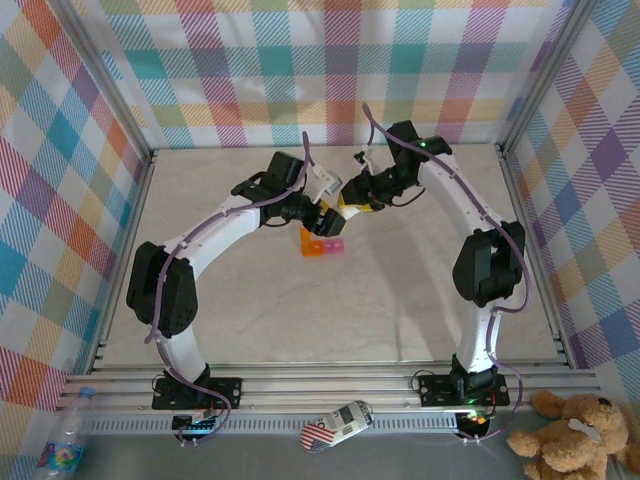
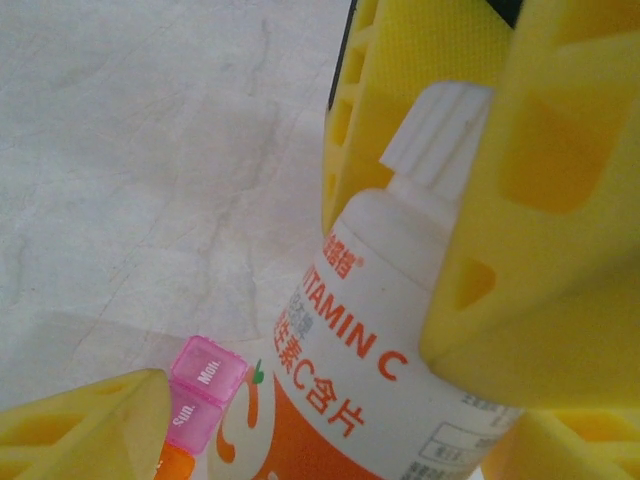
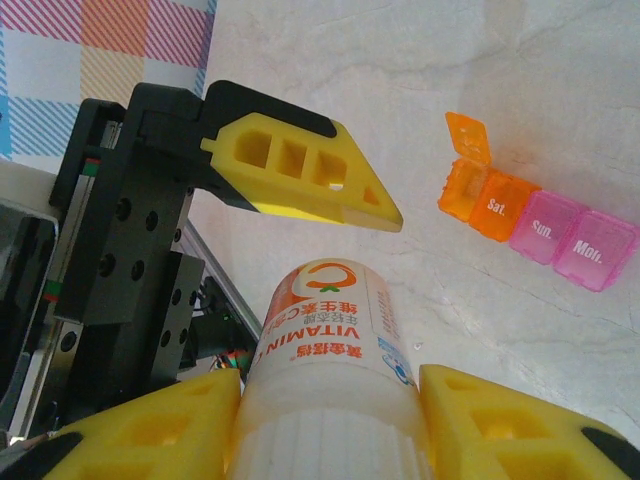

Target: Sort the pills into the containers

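A white and orange vitamin C bottle point(image 2: 400, 300) hangs tilted above the table between both arms. My right gripper point(image 3: 325, 400) is shut on its white ribbed cap point(image 2: 440, 135), one yellow finger on each side. My left gripper point(image 2: 330, 440) stands open around the bottle's body; its left finger point(image 2: 90, 430) is clear of the label. The containers point(image 3: 540, 225) lie on the table just below: two orange boxes, one with its lid up and one shut, then pink boxes marked Sun. and Mon. They also lie near the middle of the top view point(image 1: 322, 246). The pills are hidden.
Plaid walls close the table on three sides. An aluminium rail point(image 1: 330, 380) runs along the near edge by the arm bases. Beyond it lie a teddy bear point(image 1: 575, 432), a water bottle point(image 1: 65, 440) and a small flag-patterned packet point(image 1: 335, 425).
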Tool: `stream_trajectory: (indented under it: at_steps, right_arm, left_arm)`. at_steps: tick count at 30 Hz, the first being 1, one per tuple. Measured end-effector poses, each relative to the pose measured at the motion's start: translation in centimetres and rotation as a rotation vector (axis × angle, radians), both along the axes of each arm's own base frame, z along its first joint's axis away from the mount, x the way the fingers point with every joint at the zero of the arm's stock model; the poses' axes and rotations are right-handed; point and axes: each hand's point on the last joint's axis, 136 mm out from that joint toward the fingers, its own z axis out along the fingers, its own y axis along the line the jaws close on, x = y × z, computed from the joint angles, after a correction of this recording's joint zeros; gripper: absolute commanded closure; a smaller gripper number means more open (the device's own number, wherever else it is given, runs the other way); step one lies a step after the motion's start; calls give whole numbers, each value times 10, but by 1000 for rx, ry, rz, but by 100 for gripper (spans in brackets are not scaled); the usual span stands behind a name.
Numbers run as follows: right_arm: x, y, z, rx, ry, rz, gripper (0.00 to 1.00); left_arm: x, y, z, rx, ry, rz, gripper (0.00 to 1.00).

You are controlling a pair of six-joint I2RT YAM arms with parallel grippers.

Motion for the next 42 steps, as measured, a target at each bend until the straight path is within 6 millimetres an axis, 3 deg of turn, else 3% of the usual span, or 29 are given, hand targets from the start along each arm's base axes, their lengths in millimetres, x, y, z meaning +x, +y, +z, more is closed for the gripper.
stream_trajectory:
  at_steps: [19,21,23,28,34,42]
  right_arm:
    - [0,1,-9,13,25,-7,63]
    - [0,1,-9,14,26,-7,57]
    - [1,1,-11,9,28,-12,44]
    - [2,-8,-21,-1,48,-49,30]
    - [-17,-36,-25,0,61,-126,29]
    - [-29,-53,-21,47,-11,-354,30]
  left_arm:
    - [-10,-4,-8,11,27,-40,81]
    - [-10,-4,-8,12,28,-40,90]
    - [-10,-4,-9,10,31,-37,100]
    - [-3,-2,-12,-4,18,3,100]
    - [-2,11,-13,-14,12,65,100]
    - [2,17,16,-88,-68,123,100]
